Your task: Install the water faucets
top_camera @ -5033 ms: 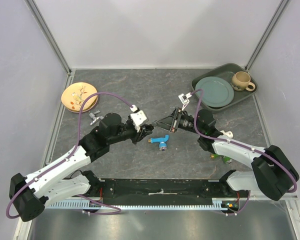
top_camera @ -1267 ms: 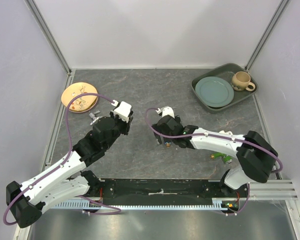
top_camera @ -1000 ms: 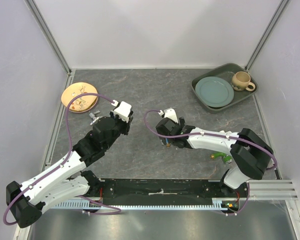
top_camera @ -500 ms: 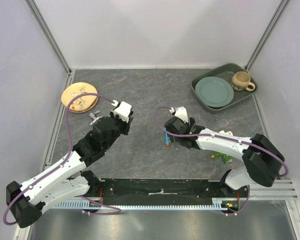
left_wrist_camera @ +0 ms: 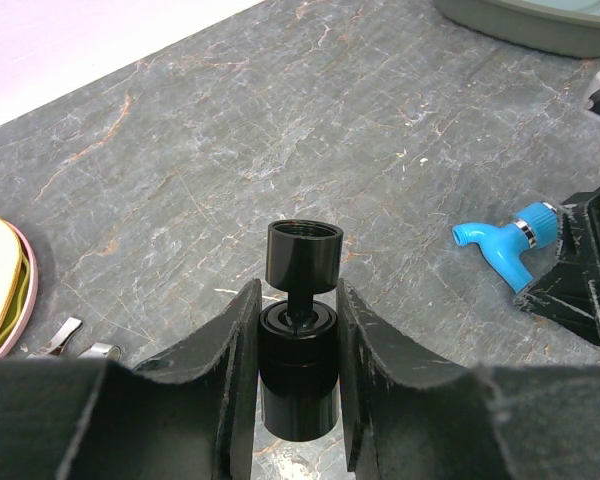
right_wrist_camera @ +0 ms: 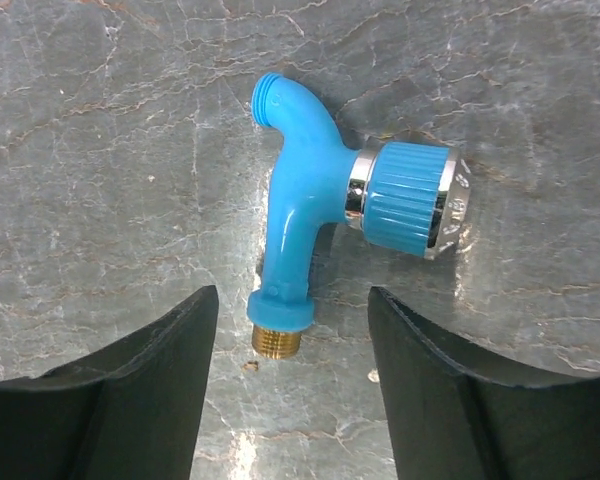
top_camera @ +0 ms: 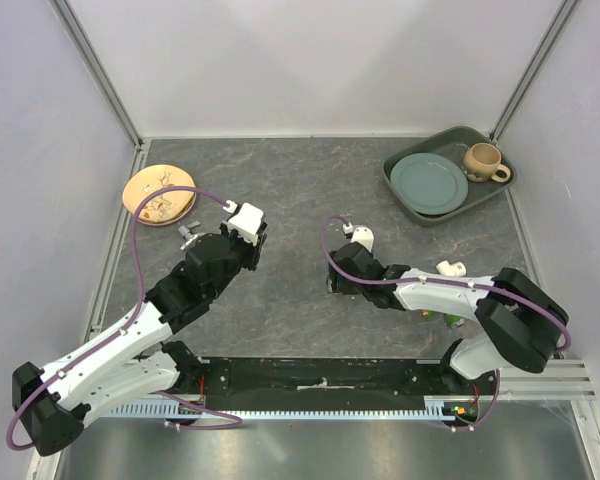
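The bright blue water faucet [right_wrist_camera: 298, 215] lies flat on the stone table, its ribbed round knob [right_wrist_camera: 410, 200] to the right and its brass threaded tip [right_wrist_camera: 277, 341] toward the camera. My right gripper [right_wrist_camera: 292, 302] hangs just over it, open, one finger on each side of the brass end with gaps on both sides. In the top view the right gripper [top_camera: 338, 281] hides this faucet. My left gripper [left_wrist_camera: 298, 305] is shut on a black end piece [left_wrist_camera: 300, 375], held upright off the table. The green faucet [top_camera: 446, 318] peeks out beside the right forearm.
A white piece [top_camera: 450, 268] lies just behind the right forearm. A tan flowered plate [top_camera: 159, 193] and a small metal faucet [top_camera: 187, 237] are at the left. A grey tray [top_camera: 410, 205] at the back right holds a teal plate and a mug.
My right gripper has shifted right and come down over the blue faucet, its jaws narrowing. The left arm, which drew back earlier with the black piece, has stayed still over the last second.
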Robot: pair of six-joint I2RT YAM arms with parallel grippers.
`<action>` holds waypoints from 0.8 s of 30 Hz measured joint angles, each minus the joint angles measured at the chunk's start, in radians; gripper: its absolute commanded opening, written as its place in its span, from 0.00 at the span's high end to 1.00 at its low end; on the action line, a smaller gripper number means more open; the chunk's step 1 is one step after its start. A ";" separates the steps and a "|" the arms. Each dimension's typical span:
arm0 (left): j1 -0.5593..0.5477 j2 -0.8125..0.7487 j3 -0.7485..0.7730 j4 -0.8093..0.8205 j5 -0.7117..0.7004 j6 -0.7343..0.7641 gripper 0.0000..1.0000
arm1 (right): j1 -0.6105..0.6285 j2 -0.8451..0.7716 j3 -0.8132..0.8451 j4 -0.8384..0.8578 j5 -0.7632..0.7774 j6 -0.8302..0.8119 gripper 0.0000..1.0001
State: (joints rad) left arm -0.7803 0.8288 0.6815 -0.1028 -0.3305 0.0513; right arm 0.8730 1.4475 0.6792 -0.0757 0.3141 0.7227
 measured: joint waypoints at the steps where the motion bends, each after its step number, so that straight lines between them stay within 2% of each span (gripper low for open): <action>1: 0.000 0.000 0.000 0.000 0.000 0.000 0.98 | 0.000 0.014 0.000 0.010 -0.001 0.000 0.35; 5: 0.000 0.000 0.000 0.000 0.000 0.000 0.98 | 0.000 0.064 0.001 0.043 0.004 -0.006 0.46; 12: 0.000 0.000 0.000 0.000 0.003 0.000 0.98 | 0.000 0.132 0.045 0.055 0.055 -0.051 0.56; 15: 0.000 0.000 0.000 0.000 0.012 0.000 0.98 | 0.000 0.151 0.064 0.042 0.072 -0.079 0.72; 16: 0.000 0.000 0.000 0.000 0.018 0.000 0.98 | 0.000 0.156 0.069 0.037 0.077 -0.092 0.83; 18: 0.000 0.000 0.000 0.000 0.026 0.000 0.98 | 0.000 0.161 0.080 0.021 0.087 -0.122 0.90; 19: 0.000 0.000 0.000 0.000 0.031 0.000 0.98 | 0.000 0.160 0.083 0.014 0.090 -0.140 0.99; 24: 0.000 -0.001 0.000 0.000 0.119 0.000 0.98 | 0.000 0.113 0.084 -0.048 0.109 -0.250 1.00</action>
State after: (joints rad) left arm -0.7803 0.8280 0.6815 -0.1032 -0.2119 0.0513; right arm 0.8734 1.5604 0.7631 -0.1242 0.4229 0.4728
